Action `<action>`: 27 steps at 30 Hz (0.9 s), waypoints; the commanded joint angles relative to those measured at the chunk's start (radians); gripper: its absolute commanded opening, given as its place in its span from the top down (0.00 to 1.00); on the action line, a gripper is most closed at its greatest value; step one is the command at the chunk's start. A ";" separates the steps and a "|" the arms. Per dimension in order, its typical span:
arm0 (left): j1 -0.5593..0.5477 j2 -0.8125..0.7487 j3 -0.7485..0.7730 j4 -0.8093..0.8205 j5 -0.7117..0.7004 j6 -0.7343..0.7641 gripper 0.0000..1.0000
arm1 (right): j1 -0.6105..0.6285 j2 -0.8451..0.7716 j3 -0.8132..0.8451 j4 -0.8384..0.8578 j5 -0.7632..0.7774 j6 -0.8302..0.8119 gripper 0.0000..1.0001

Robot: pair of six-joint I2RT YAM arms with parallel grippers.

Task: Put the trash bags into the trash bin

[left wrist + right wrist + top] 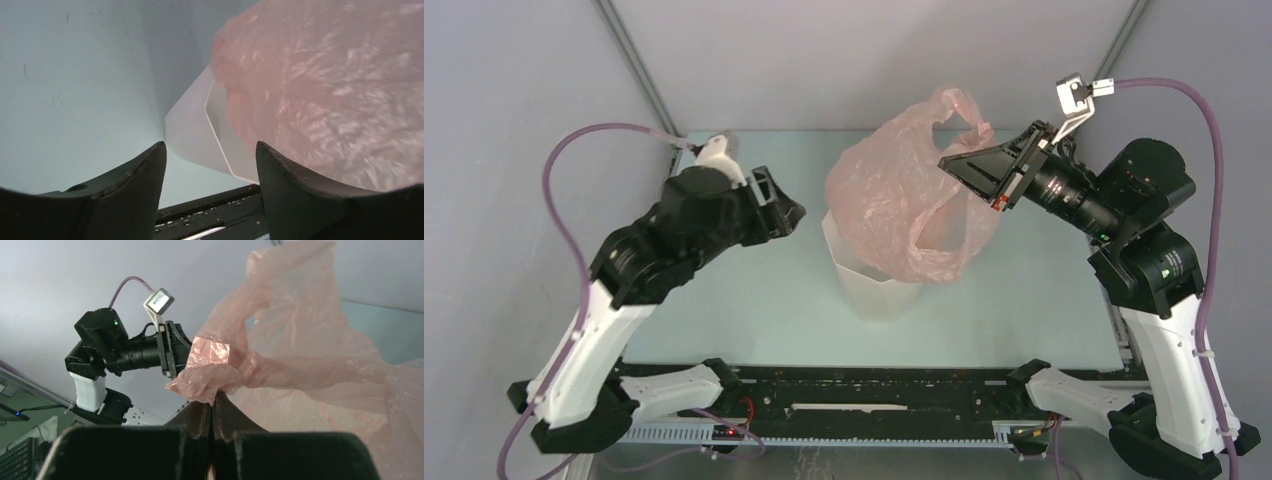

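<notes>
The pink trash bag (902,195) hangs bunched over the mouth of the white trash bin (876,292), mid-table. The right wrist view shows the right gripper (212,407) pinched tight on its twisted film; the left gripper (210,150), left of the bin, has its jaws apart and empty

The setting is a robotics laboratory test cell. Plain grey panel walls (514,90) on metal corner struts (636,65) enclose a pale table (744,310). A black mounting rail (874,385) with exposed wiring carries the left arm (584,350) and right arm (1169,350), each trailing purple cables (559,180). A keyboard (17,465) sits outside the enclosure.
</notes>
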 commanded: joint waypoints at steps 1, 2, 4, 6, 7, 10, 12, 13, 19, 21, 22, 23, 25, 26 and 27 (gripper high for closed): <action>-0.002 -0.119 -0.070 0.168 0.096 0.087 0.25 | -0.009 0.019 -0.025 0.067 -0.167 0.057 1.00; -0.001 -0.126 -0.079 0.228 0.137 0.094 0.22 | -0.008 0.035 -0.036 0.103 -0.242 0.093 1.00; -0.001 -0.117 -0.080 0.329 0.175 0.097 0.18 | 0.004 0.064 -0.046 0.162 -0.363 0.156 1.00; 0.001 -0.079 -0.059 0.405 0.165 0.064 0.12 | 0.028 0.077 -0.048 0.186 -0.430 0.182 1.00; 0.013 -0.059 -0.050 0.445 0.161 0.011 0.09 | 0.043 0.075 -0.052 0.185 -0.448 0.179 1.00; 0.099 0.011 -0.072 0.641 0.229 -0.239 0.08 | 0.069 0.051 -0.109 0.204 -0.487 0.198 1.00; 0.112 0.083 -0.047 0.737 0.265 -0.280 0.08 | 0.073 0.039 -0.175 0.278 -0.521 0.254 1.00; 0.105 0.135 -0.004 0.749 0.281 -0.262 0.08 | 0.074 0.036 -0.192 0.306 -0.531 0.277 1.00; -0.025 0.333 0.122 0.594 0.358 -0.217 0.12 | 0.059 0.043 -0.207 0.420 -0.458 0.361 1.00; -0.055 0.306 -0.017 0.658 0.359 -0.214 0.12 | 0.062 0.062 -0.236 0.596 -0.494 0.491 1.00; -0.059 0.301 -0.075 0.697 0.380 -0.211 0.12 | 0.070 0.072 -0.248 0.670 -0.512 0.534 1.00; -0.060 0.306 -0.109 0.676 0.391 -0.199 0.13 | 0.078 0.082 -0.256 0.732 -0.523 0.566 1.00; -0.060 0.320 -0.125 0.541 0.343 -0.141 0.18 | 0.092 0.098 -0.248 0.764 -0.529 0.577 1.00; -0.061 0.317 -0.127 0.481 0.309 -0.110 0.19 | 0.092 0.104 -0.236 0.750 -0.529 0.567 1.00; -0.061 0.302 -0.138 0.433 0.279 -0.070 0.20 | 0.094 0.109 -0.226 0.731 -0.528 0.555 1.00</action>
